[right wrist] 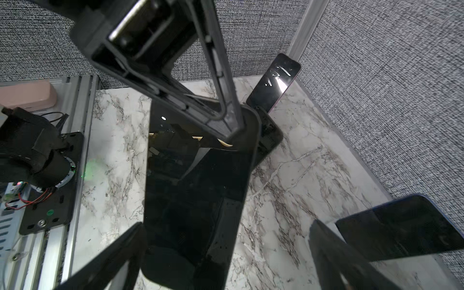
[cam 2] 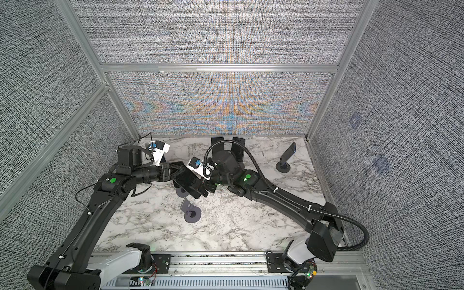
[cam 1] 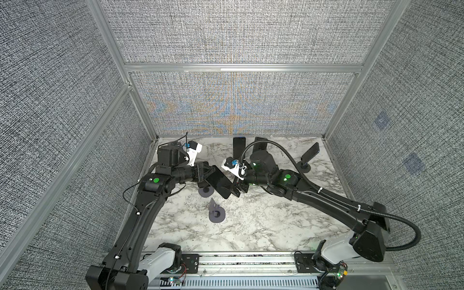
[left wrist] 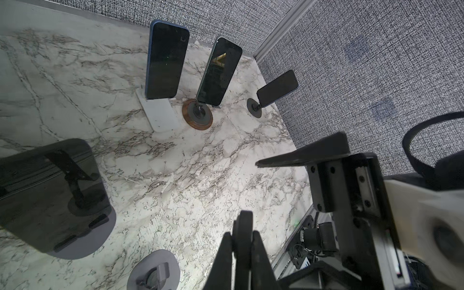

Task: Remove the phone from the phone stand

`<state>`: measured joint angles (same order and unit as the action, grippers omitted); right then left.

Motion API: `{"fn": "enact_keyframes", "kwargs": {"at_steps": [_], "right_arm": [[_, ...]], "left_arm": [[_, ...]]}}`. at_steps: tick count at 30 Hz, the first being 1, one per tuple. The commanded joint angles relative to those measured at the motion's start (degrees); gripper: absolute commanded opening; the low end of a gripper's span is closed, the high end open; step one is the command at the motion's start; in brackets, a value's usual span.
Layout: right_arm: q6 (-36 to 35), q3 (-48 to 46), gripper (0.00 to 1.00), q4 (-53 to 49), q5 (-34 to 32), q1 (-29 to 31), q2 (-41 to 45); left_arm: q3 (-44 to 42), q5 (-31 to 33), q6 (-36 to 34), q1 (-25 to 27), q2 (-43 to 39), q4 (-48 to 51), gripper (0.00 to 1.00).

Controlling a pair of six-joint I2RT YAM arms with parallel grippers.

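In both top views my left gripper point(cam 1: 205, 173) is clamped on one end of the phone point(cam 1: 221, 184). The phone hangs tilted in the air above the marble desk point(cam 1: 263, 221), clear of the empty phone stand point(cam 1: 216, 213) just on its near side. My right gripper point(cam 1: 238, 190) sits at the phone's other end, jaws spread wide. Part of a grey base point(cam 1: 206, 192) shows under the phone. In the left wrist view the phone point(left wrist: 242, 221) is edge-on, pinched between my left fingers point(left wrist: 222, 256). One finger point(left wrist: 301, 154) of my right gripper reaches in beside it, and the phone stand point(left wrist: 153, 272) rests on the desk nearby. A second phone point(left wrist: 50, 195) leans on a grey holder close by, and three more phones point(left wrist: 218, 71) stand along the back wall. In the right wrist view the phone point(right wrist: 198, 190) fills the middle with its screen showing. My left gripper point(right wrist: 228, 130) grips its far end, and my right fingers point(right wrist: 108, 256) stand apart on either side of its near end. Whether they touch it I cannot tell.
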<state>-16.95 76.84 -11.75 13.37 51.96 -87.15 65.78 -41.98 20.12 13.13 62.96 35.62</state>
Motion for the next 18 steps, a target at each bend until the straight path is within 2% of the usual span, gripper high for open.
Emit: {"fn": "enact_keyframes", "kwargs": {"at_steps": [1,6,12,18], "right_arm": [[2.46,1.5,0.99,3.0,-0.89,1.26,-1.91],[4.19,3.76,0.99,4.04,-2.2,2.42,-5.09],[6.13,3.82,0.98,4.96,-8.27,4.68,-5.96],[6.72,3.26,0.86,6.21,-13.7,6.04,-6.27]], "left_arm": [[-0.08,-0.56,0.64,0.15,-0.09,-3.24,0.0],[-0.61,-0.37,1.76,0.15,-0.29,-5.28,0.0],[-1.56,1.55,2.53,0.2,-0.91,-6.71,0.0],[-2.37,2.17,3.21,0.26,-0.82,-8.21,0.0]]}}
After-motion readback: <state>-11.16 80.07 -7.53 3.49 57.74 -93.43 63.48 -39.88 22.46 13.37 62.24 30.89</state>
